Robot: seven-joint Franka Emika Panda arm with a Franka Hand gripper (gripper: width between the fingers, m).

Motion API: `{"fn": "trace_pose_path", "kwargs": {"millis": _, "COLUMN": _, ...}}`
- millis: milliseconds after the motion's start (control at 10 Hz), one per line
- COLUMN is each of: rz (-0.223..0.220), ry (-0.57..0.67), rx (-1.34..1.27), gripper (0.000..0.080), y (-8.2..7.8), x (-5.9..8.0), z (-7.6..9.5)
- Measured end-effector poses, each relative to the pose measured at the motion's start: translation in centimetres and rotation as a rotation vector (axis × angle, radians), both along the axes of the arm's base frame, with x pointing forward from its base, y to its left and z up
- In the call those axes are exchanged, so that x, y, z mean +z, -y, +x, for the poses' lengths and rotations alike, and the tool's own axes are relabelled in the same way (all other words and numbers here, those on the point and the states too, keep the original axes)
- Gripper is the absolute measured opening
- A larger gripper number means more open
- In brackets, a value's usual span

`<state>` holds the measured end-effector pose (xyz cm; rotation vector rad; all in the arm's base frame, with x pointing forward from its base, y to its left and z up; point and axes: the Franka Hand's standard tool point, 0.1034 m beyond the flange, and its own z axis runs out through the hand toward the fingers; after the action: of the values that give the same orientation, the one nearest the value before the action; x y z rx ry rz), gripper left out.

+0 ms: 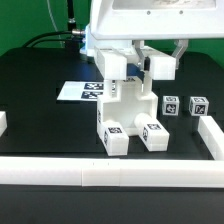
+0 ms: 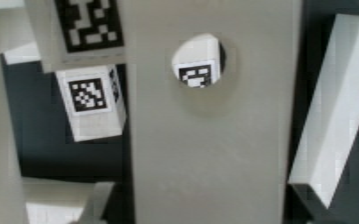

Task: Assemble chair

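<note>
One marker board [image 1: 85,90] on the counter [image 1: 40,70], exterior view's left. Centre: chair [image 1: 128,112], half-built, standing. My fingers [image 1: 138,52] are clenched just above it, what they pinch hidden. Right: loose blocks [image 1: 172,105]. Probably rigid, light, slick plastic; grip a square post's flat faces.

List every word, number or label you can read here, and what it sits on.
No words, numbers or brands are readable anywhere.
On the chair pieces: only black-and-white square pattern tags, no letters.
On the marker board: the same kind of tags, no letters.
On the two small blocks: same tags.
</note>
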<state>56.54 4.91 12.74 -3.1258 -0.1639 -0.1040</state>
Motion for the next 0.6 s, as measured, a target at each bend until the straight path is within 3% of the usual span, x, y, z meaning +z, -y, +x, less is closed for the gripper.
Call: {"fn": "trace_pose_path", "kwargs": {"millis": 600, "rz": -0.001, "ry": 0.001, "rx": 0.029, "gripper": 0.0284, "y": 0.02, "x": -0.07, "z": -0.48}}
